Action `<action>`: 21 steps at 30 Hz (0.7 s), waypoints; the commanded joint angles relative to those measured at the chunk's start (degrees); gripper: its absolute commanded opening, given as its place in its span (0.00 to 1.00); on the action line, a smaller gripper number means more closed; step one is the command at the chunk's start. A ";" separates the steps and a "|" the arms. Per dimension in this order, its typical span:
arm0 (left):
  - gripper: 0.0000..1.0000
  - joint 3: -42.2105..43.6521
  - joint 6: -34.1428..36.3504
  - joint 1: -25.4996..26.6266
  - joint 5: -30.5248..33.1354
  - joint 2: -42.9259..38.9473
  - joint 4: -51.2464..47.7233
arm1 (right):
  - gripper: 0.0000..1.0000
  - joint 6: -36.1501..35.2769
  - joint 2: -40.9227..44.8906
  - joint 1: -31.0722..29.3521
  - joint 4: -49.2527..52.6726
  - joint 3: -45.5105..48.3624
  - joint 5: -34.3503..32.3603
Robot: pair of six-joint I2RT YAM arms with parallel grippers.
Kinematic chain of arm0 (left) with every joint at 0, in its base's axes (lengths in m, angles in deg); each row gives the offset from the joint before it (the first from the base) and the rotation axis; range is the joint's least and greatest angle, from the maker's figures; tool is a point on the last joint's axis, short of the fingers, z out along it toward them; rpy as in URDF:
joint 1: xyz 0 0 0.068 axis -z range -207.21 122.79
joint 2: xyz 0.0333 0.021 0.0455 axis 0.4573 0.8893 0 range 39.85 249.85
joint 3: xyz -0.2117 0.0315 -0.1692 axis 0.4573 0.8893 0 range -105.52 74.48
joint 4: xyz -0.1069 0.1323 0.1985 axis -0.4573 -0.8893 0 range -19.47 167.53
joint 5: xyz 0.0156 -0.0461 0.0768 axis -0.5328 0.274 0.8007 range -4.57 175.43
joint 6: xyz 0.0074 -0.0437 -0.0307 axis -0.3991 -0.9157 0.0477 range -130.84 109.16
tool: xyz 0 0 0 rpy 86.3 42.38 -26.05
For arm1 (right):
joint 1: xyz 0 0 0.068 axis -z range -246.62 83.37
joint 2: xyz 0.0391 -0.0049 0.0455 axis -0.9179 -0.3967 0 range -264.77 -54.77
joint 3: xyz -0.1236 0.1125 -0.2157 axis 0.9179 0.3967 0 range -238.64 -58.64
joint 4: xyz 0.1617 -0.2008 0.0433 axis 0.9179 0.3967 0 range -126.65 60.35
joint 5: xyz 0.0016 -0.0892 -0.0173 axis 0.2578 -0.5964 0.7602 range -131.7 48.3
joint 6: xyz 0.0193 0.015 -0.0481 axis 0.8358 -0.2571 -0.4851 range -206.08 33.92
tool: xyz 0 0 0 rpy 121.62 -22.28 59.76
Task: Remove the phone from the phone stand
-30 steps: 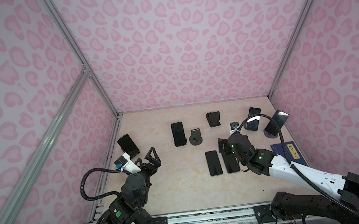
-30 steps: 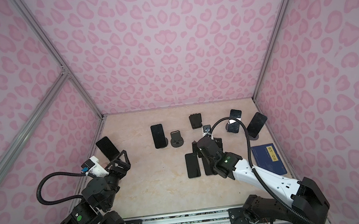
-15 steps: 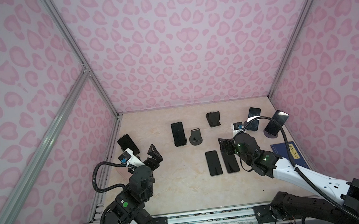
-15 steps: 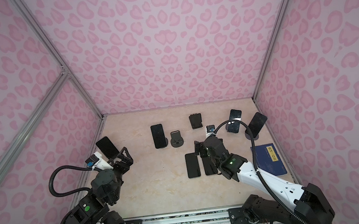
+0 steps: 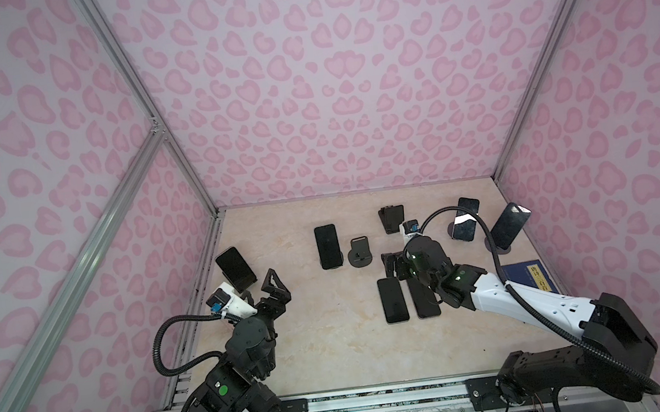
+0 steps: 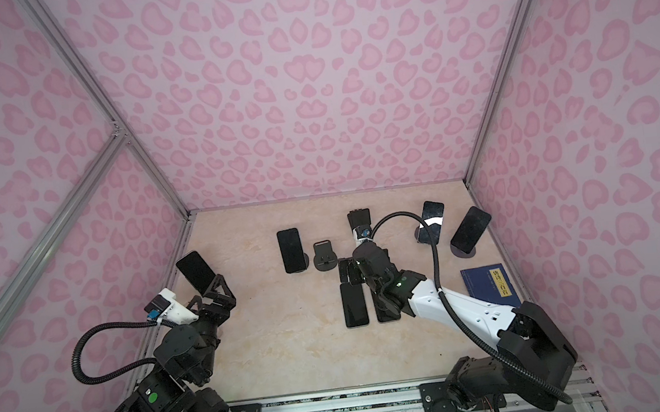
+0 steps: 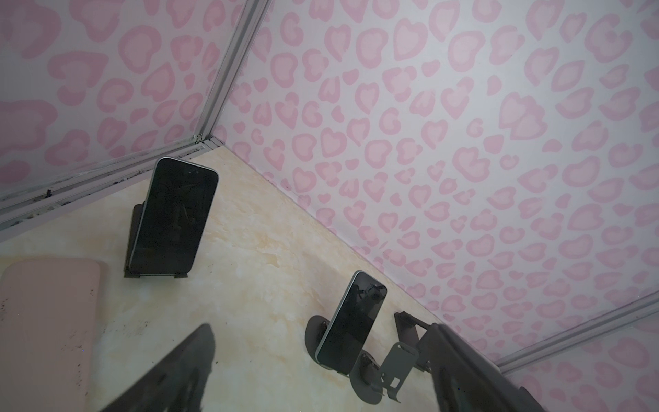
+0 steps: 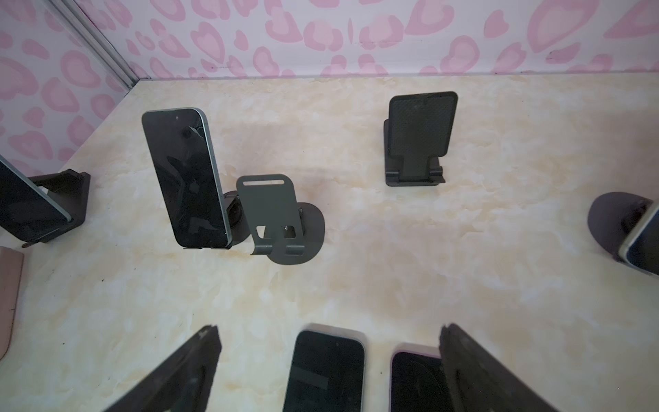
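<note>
Several dark phones lean on black phone stands. One phone [image 5: 236, 268] [image 6: 196, 272] [image 7: 174, 221] stands by the left wall, and my left gripper [image 5: 272, 290] [image 6: 214, 294] [image 7: 322, 325] hangs open just in front of it, holding nothing. A second phone [image 5: 328, 247] [image 7: 353, 324] [image 8: 187, 178] stands mid-table beside an empty stand [image 5: 360, 252] [image 8: 278, 217]. Two more phones [image 5: 465, 220] [image 5: 510, 225] stand at the back right. My right gripper [image 5: 395, 265] [image 6: 348, 272] [image 8: 328, 326] is open and empty over the far ends of two phones lying flat [image 5: 392, 300] [image 5: 424, 301] [image 8: 326, 371].
Another empty stand [image 5: 391, 218] [image 8: 420, 139] sits near the back wall. A blue book [image 5: 530, 278] lies at the right wall. A flat pink object [image 7: 46, 321] lies close beside the left gripper. Pink patterned walls close in three sides of the table [image 5: 334, 340].
The left arm has shifted a little toward the phone by the left wall. The right gripper has edged to the left, over the flat phones. Both stay open.
</note>
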 commanded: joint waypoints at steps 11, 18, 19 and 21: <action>0.97 11.54 -15.01 -0.03 -3.90 -7.35 -1.17 | 0.98 -0.82 -13.46 -3.37 2.85 -12.48 -3.61; 0.97 17.51 -22.60 0.02 -10.61 -9.83 -0.92 | 0.98 1.34 -22.28 -3.29 4.90 -21.94 -5.11; 0.97 17.95 -23.44 0.05 -11.93 -9.72 -0.81 | 0.98 1.35 -23.80 -3.20 5.36 -23.94 -4.71; 0.98 18.02 -23.26 0.01 -13.64 -9.49 -0.99 | 0.98 1.27 -26.24 -3.04 5.90 -26.54 -4.50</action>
